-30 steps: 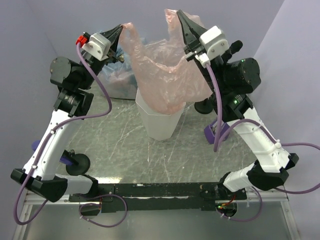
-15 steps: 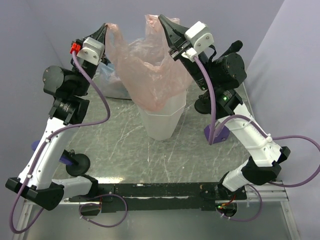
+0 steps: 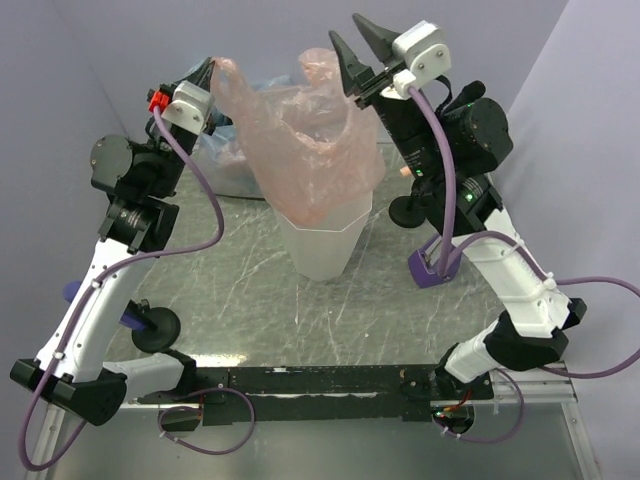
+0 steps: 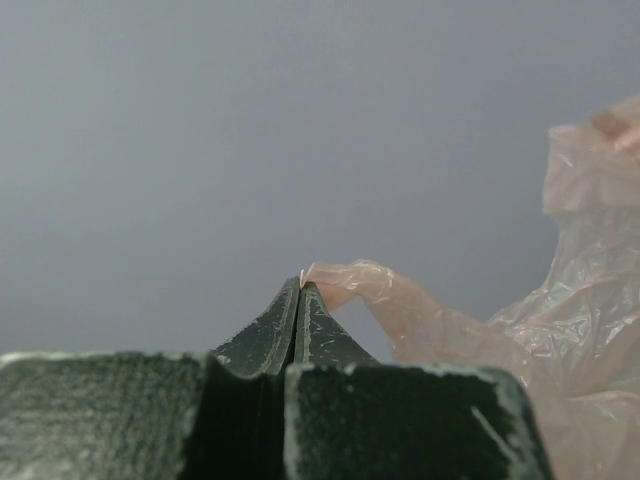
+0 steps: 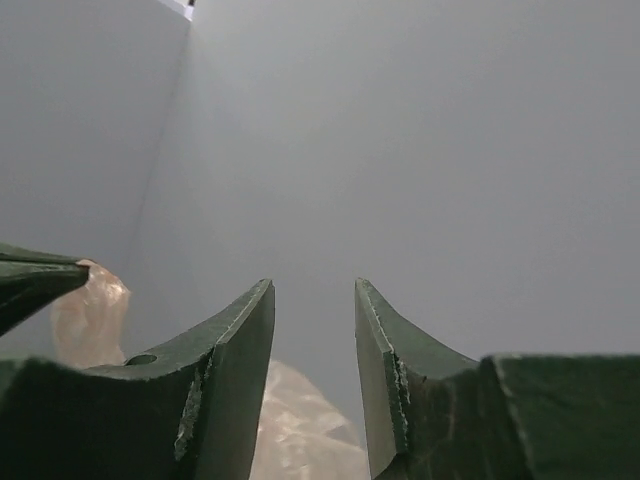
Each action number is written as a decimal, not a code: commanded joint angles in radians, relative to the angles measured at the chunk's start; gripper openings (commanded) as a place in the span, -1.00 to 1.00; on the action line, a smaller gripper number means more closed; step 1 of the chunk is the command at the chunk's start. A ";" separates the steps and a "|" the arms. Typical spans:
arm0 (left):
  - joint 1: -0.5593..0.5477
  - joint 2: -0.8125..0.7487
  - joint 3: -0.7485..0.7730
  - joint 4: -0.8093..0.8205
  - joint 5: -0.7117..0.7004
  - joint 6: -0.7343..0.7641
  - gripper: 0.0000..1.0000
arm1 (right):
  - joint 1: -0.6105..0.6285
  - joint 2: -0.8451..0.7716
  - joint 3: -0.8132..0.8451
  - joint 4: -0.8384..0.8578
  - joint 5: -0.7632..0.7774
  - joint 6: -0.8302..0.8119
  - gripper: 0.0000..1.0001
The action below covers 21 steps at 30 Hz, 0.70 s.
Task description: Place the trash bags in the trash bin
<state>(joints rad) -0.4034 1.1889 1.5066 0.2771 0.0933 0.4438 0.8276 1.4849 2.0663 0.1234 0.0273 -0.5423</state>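
A translucent pink trash bag [image 3: 305, 140] hangs over the white faceted trash bin [image 3: 320, 250], with its lower part inside the bin's mouth. My left gripper [image 3: 213, 66] is shut on the bag's left handle and holds it up at the back left. In the left wrist view the shut gripper [image 4: 301, 284] pinches the handle's end [image 4: 345, 280]. My right gripper [image 3: 352, 32] is open and empty just above and right of the bag's right handle. In the right wrist view the gripper [image 5: 313, 285] stands apart, with the bag [image 5: 300, 425] below it.
A stuffed clear-bluish bag [image 3: 222, 160] lies behind the bin at the back left. A purple block [image 3: 433, 266] sits right of the bin under the right arm. A black round stand [image 3: 155, 328] is at the front left. Grey walls close in at the back and sides.
My right gripper has opened and let go of the bag's right handle, moving slightly right. The handle has slumped. My left gripper still holds its handle and has shifted slightly.
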 commanded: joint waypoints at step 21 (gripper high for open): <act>0.002 0.034 0.156 -0.058 0.065 -0.028 -0.99 | -0.536 -0.233 -0.702 -0.102 -0.223 0.301 -0.19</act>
<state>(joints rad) -0.4026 1.2148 1.6192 0.2161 0.1463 0.4278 0.3000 1.2423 1.3979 -0.0154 -0.0277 -0.2947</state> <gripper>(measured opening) 0.011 0.410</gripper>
